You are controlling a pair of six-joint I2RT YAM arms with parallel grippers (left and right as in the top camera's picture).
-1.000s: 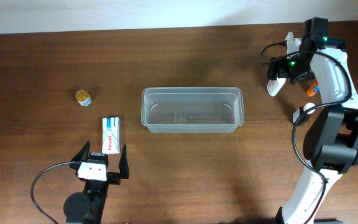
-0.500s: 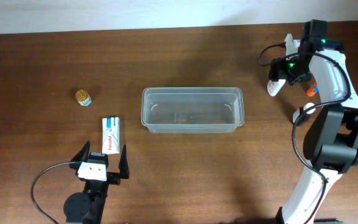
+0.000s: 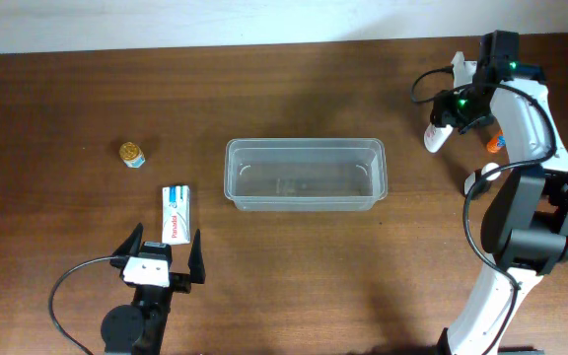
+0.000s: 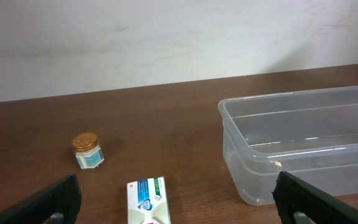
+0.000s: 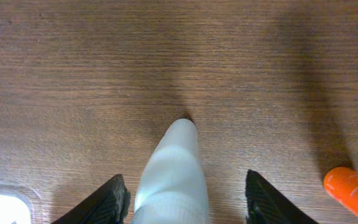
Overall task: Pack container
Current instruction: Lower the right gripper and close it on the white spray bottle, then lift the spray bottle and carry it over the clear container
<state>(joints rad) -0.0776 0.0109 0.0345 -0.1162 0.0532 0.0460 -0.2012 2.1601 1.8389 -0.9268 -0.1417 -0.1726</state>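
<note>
The clear container [image 3: 304,145] sits empty in the middle of the bench. At the far right, the right jaws are apart around a white bottle [image 5: 173,155], probably to grab it. The left jaws wait wide apart near a small box [image 3: 175,213].

A dark brown wooden surface [image 3: 77,94] fills almost the whole overhead view, its fine grain running parallel to the wall [image 3: 215,18]. The wall shows there only as a pale, off-white strip along the top edge, meeting the wood in a slightly slanted line. In the left wrist view the wall rises straight behind the surface, plain and matte (with faint grey scuffs and thin streaks, mostly toward its upper right). The light is soft and even. The wood looks a darker brown close to the wall and turns warmer and lighter farther from it. In the right wrist view, broad blurred shadows cross the grain.
</note>
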